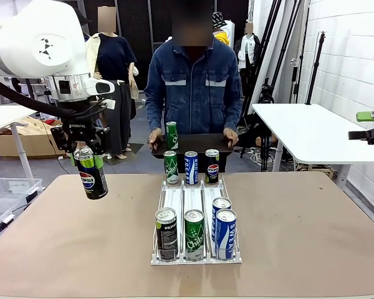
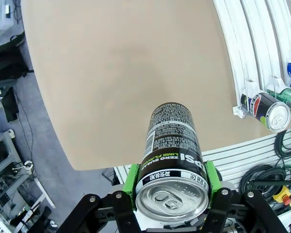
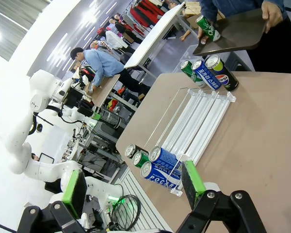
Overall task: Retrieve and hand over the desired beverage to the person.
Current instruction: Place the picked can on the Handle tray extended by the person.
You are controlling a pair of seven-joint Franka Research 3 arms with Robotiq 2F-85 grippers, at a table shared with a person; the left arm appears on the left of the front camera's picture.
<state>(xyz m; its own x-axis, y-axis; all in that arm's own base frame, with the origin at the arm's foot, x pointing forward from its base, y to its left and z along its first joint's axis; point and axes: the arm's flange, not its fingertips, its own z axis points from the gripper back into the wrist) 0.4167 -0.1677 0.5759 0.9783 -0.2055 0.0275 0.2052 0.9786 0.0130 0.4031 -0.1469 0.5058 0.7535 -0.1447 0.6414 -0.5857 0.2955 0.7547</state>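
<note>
One black Pepsi can (image 1: 91,174) is hanging clenched in the left end effector (image 1: 82,148) above the tabletop (image 1: 62,237); tilting toward the person's tray (image 1: 193,144), it could be slipping loose.

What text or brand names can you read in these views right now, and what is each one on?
"PEPSI": black can gripped by the left gripper.
"ZERO SUGAR" and "LIME FLAVOR": same can, left wrist view; its fine print is too small to read.
"ROBOTIQ": left gripper's body.
"POCARI": blue can lying nearest in the rack, right wrist view.
Other cans' labels: too blurred to read reliably.
</note>
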